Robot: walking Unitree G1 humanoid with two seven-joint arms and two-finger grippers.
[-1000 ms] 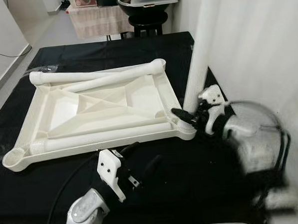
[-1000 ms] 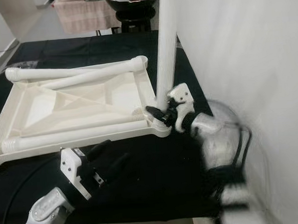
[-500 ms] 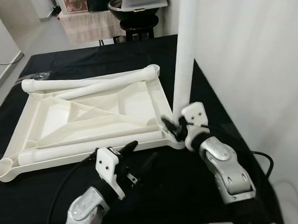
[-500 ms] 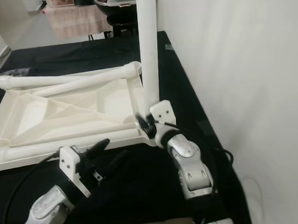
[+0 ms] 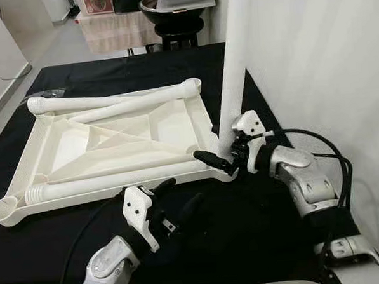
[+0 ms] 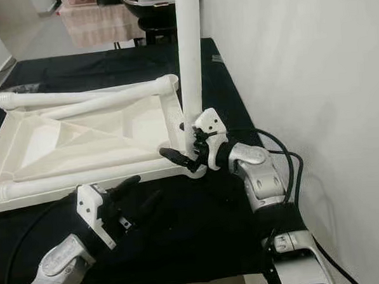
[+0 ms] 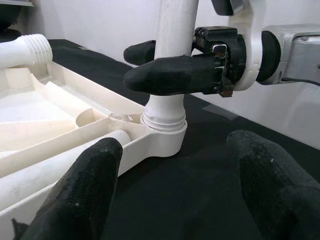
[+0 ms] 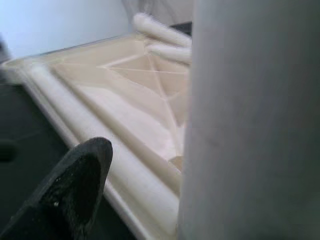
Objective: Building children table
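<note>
Standing upright in the corner socket at 4 o'clock of the upturned tabletop (image 5: pixel 113 143), the table leg (image 5: pixel 231 70) is flanked low by the right gripper's open fingers. Judged stiff, light, smooth plastic; hold near the threaded base. Left gripper (image 5: pixel 176 197) spread, empty, at 6 o'clock

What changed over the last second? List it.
The right claw stayed at the base of the upright leg in the tabletop's corner socket, while its forearm swung out to the right. The left claw stayed open above the black cloth; the loose legs didn't move.
</note>
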